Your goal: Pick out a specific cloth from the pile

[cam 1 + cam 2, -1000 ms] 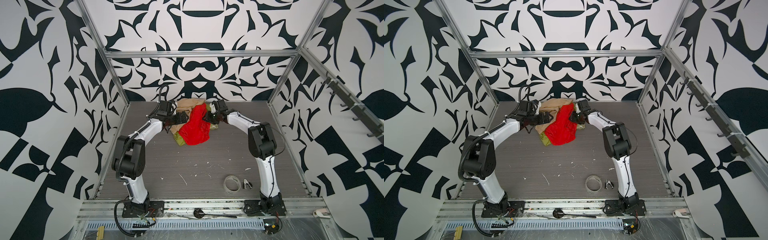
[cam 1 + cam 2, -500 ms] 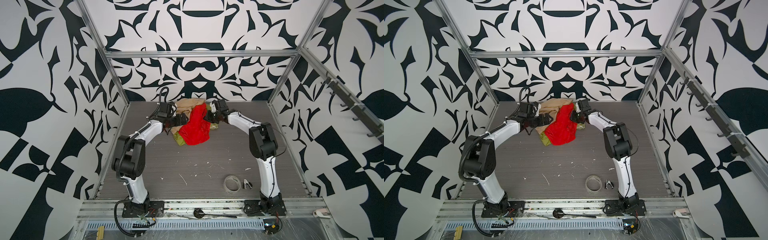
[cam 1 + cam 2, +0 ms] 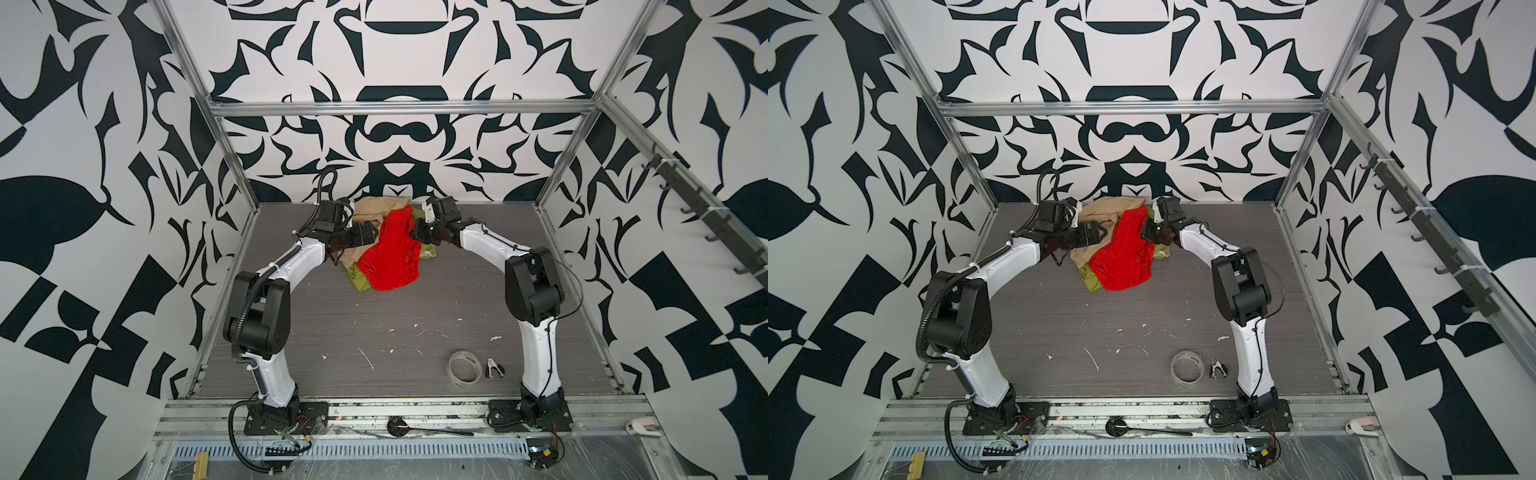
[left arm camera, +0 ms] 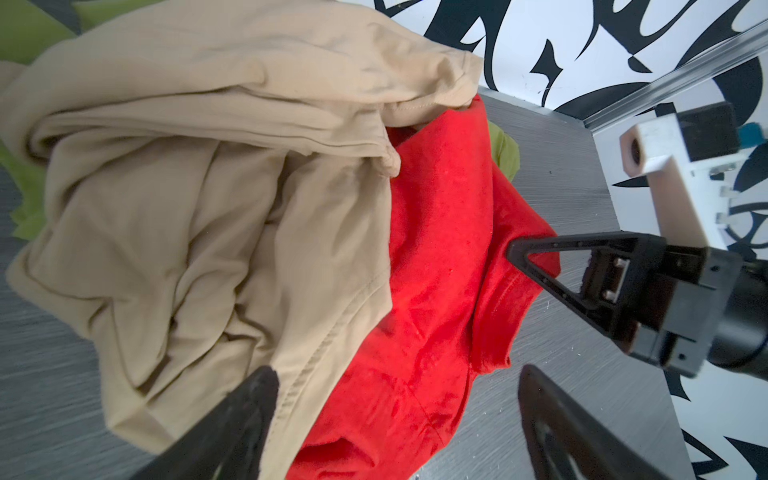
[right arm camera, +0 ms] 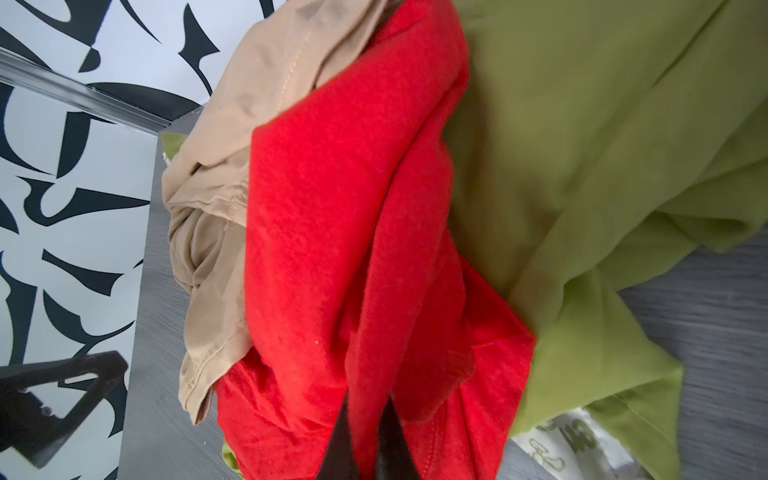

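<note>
At the pile's (image 3: pixel 384 245) 9 o'clock edge the left gripper (image 3: pixel 365 237) hangs with its jaws spread wide, gripping nothing; in the left wrist view its fingers (image 4: pixel 249 415) straddle the hem of the beige-tan cloth (image 4: pixel 216 199) and the red beside it; this arm looks much as it did a second ago; the heap itself sits toward 12 o'clock on the table (image 3: pixel 374 332), hardly shifted, with the beige-tan cloth at its 11 o'clock, the olive-green cloth (image 3: pixel 357 280) peeking out at 7 and 3 o'clock, and the red cloth (image 3: pixel 390 253) draped down the middle from 12 to 6 o'clock, on top and mostly uncovered; the change is at the pile's 2 o'clock edge: the right gripper (image 3: pixel 415 232), partly parted a second ago, has now pinched its jaws together on a raised fold of the red cloth, which the right wrist view shows squeezed between the fingertips (image 5: pixel 345 415); so the right piece seems secured, and what is left is likely to lift it clear; since its upper end tucks under the beige-tan cloth, that one may drag along
</note>
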Robot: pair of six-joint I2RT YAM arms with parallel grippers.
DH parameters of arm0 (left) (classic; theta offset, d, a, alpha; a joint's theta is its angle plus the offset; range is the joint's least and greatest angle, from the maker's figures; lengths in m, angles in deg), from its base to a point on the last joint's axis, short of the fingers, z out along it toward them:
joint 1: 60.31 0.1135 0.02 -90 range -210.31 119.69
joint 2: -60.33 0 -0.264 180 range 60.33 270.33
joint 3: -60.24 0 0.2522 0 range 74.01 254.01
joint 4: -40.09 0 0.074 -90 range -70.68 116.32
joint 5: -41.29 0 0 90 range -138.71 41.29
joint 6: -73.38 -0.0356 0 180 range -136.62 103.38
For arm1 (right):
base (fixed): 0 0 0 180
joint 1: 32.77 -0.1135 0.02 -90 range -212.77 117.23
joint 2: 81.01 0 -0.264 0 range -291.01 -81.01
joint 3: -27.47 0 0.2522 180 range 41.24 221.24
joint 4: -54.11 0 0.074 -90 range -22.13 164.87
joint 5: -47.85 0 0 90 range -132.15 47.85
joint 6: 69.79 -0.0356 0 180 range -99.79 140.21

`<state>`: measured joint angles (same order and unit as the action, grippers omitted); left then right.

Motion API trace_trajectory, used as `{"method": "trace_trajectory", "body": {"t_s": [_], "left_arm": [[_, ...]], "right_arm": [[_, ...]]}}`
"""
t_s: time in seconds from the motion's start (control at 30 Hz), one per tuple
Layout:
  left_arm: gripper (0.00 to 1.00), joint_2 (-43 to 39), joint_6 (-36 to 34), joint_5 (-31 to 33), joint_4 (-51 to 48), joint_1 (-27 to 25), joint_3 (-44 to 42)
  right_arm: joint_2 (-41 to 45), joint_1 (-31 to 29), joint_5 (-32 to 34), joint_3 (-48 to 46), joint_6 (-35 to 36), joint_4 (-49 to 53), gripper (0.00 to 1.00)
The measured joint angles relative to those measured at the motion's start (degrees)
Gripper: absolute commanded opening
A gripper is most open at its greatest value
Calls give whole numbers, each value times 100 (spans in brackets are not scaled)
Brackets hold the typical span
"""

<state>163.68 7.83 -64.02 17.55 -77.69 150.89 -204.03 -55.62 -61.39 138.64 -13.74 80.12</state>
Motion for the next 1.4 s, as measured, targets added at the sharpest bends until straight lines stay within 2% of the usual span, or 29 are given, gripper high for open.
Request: {"method": "trace_trajectory", "body": {"t_s": [0.23, 0.37, 0.67, 1.4], "left_arm": [[93, 0, -20, -46, 0, 0, 0], [93, 0, -46, -57, -13, 0, 0], [94, 0, -87, -105, -2, 0, 0], [96, -33, -350, -328, 164, 0, -11]], "right_arm": [[31, -2, 33, -109, -2, -140, 0], [278, 0, 125, -424, -11, -267, 0], [627, -2, 155, -444, -11, -444, 0], [654, -4, 144, -354, 205, -446, 0]]}}
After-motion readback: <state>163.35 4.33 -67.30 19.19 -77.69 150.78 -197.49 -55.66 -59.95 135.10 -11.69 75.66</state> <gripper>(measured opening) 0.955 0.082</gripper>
